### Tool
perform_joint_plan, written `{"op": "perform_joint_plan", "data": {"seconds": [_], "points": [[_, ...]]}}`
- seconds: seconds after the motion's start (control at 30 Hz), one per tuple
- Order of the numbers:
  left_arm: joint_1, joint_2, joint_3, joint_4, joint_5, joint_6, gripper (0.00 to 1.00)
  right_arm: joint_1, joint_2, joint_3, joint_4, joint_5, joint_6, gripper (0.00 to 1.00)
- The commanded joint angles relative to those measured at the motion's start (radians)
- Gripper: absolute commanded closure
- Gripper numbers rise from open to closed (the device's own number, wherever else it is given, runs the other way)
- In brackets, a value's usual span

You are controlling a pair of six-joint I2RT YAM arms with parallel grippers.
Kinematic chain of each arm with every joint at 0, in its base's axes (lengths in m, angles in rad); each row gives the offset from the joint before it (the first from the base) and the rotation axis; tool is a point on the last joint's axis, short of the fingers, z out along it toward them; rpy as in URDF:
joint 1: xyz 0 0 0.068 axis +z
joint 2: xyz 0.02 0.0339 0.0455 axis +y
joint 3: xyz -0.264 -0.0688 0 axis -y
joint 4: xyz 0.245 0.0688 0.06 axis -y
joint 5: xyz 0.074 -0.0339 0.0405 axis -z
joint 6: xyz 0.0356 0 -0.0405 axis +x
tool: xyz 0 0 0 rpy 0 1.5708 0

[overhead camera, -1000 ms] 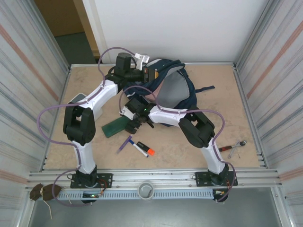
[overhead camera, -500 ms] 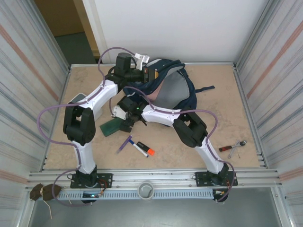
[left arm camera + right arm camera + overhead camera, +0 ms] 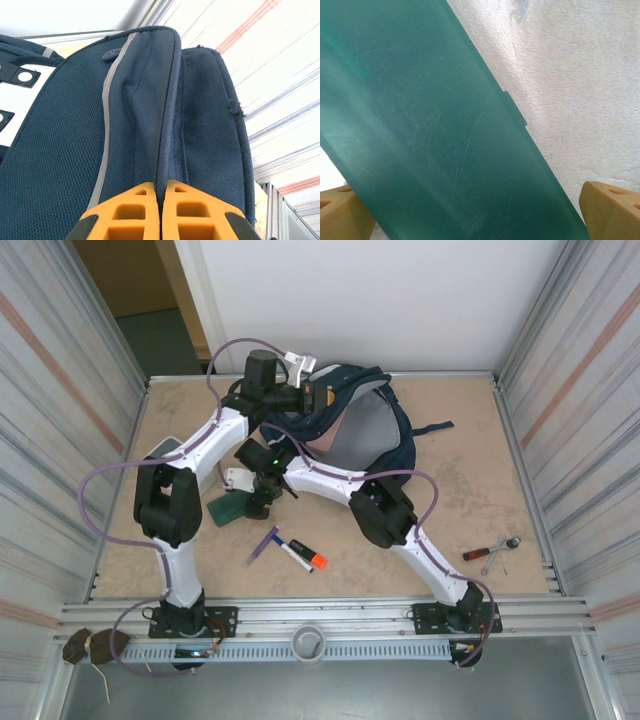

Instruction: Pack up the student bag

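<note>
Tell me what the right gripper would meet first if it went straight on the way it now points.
Probably the green case on the table: the right gripper points down at it, jaws open wide. How close it is, I cannot tell.

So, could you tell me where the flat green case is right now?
The green case lies left of centre on the table in the top view, under the open right gripper.

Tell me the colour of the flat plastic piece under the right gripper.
Teal green; the flat plastic piece shows best in the right wrist view.
</note>
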Motion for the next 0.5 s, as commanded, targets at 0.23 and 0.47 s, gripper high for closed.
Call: {"op": "perform_joint_plan", "data": {"seconds": [0.23,0.47], "points": [[0.016,0.004,0.053,0.04,0.04,0.024,1.0,-0.053,-0.019,0.008,-0.234,-0.006,0.017,0.14],[0.019,0.005,0.051,0.039,0.043,0.025,1.0,-0.129,-0.204,-0.261,-0.207,-0.047,0.111,0.22]]}}
